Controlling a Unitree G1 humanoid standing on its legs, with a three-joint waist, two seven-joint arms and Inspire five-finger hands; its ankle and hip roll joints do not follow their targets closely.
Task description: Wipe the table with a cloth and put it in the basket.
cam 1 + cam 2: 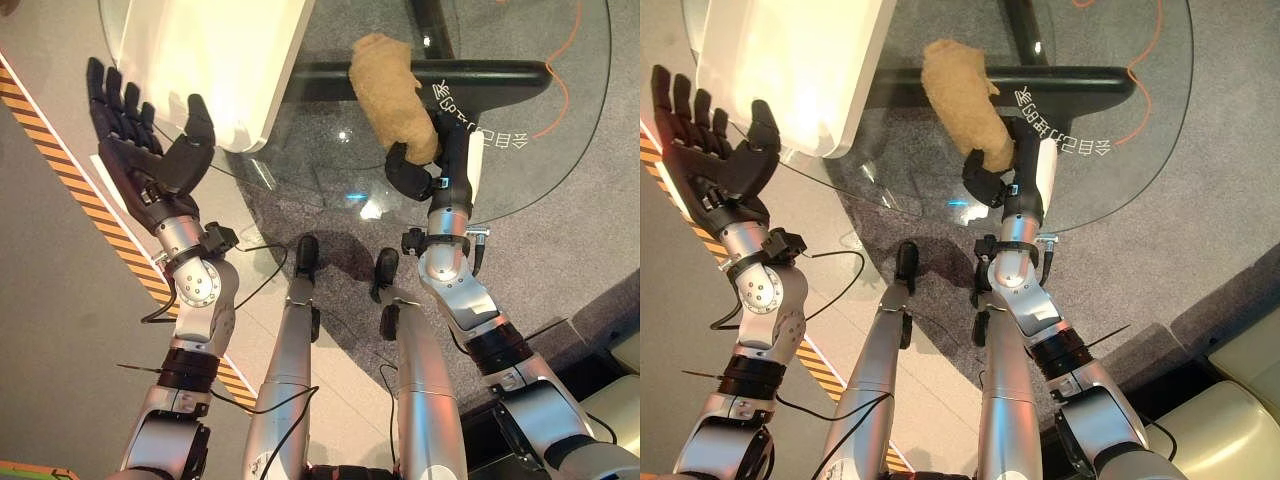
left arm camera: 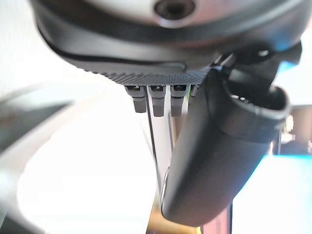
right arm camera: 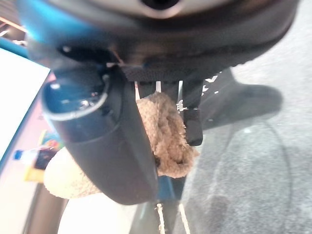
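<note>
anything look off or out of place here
Nothing stands out. The right hand grips the tan cloth above the glass table, the left hand is open beside the white basket. No spill or damage.

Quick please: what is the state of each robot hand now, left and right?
Left robot hand: open, fingers straight, holding nothing.
Right robot hand: closed on the tan cloth over the glass table.
</note>
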